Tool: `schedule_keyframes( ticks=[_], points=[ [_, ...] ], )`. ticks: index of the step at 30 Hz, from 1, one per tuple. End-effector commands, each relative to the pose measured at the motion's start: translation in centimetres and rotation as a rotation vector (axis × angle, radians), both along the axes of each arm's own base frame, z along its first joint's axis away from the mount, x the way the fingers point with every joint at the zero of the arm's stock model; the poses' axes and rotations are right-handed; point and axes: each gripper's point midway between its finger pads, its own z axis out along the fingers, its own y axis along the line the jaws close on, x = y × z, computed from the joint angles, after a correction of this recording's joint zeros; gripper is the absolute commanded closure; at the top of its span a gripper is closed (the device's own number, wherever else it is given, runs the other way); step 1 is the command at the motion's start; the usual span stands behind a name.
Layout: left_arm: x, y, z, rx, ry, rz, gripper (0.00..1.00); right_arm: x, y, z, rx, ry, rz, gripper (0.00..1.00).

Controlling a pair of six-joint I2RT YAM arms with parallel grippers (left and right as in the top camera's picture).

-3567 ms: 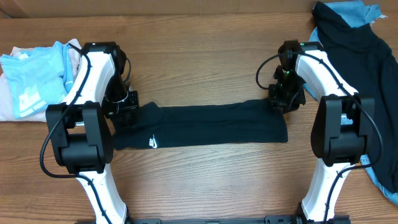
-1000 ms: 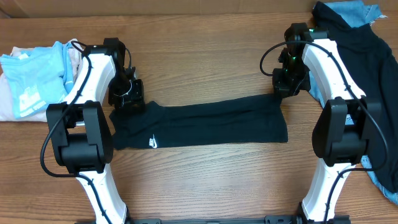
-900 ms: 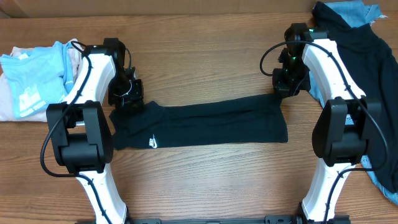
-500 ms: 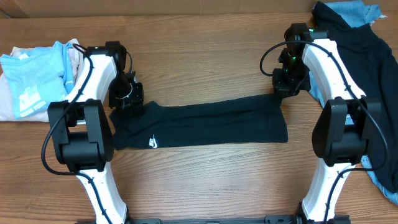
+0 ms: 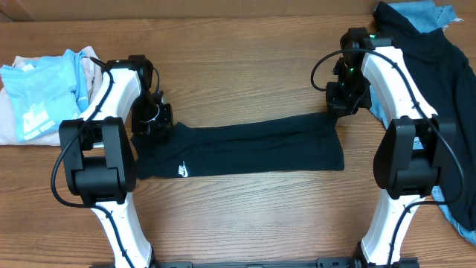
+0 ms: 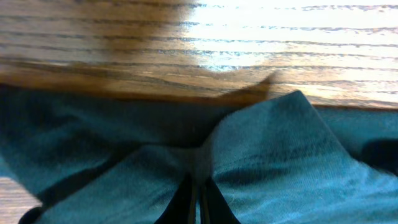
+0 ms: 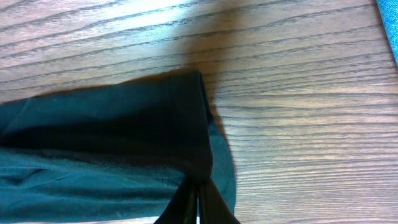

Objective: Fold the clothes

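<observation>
Black T-shirt (image 5: 253,149) lay on the worktop (image 5: 245,67) with its upper right corner lifted, folded into a long narrow band across the middle of the overhead frame, running left to right and tilted a little, right end higher. Small white swoosh logo (image 5: 182,171) sat near the band's lower left corner.

Left gripper (image 6: 198,200) was pressed together on the shirt's upper left corner. In the left wrist view the dark fingertips met at bottom centre, and a ridge of fabric rose from them to a peak against the wood. Right gripper (image 7: 196,205) was likewise pinching the upper right corner. In the right wrist view the folded edge bunched down into the closed tips at bottom centre.

In the overhead view both sets of fingers were hidden under the wrist housings, so the grip showed only in the wrist views. Sleeves and collar were folded in and could not be made out.

Light-blue tee (image 5: 41,97) with white print sat at the upper left, on a pale garment (image 5: 9,123) cut off by the left edge. At the upper right a dark garment (image 5: 439,67) lay heaped over blue denim (image 5: 420,15), and the right edge cut off the pile. How many pieces were in it was unclear.
</observation>
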Motion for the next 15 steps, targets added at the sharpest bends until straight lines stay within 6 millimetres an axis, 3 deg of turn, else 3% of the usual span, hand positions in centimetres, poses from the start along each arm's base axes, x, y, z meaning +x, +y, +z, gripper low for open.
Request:
schedule_keyframes(
  ticks=[1, 8, 15],
  points=[
    [1.4, 0.0, 1.5, 0.006, -0.049, -0.004, 0.96, 0.7, -0.4, 1.7, -0.008, -0.055, -0.007, 0.96],
    [2.7, 0.1, 5.3, 0.009, -0.139, -0.004, 0.96, 0.8, -0.5, 1.7, -0.008, -0.056, -0.007, 0.96],
    [4.1, 0.3, 8.0, 0.014, -0.258, -0.001, 0.96, 2.1, -0.4, 1.6, -0.006, -0.109, -0.007, 0.96]
  ],
)
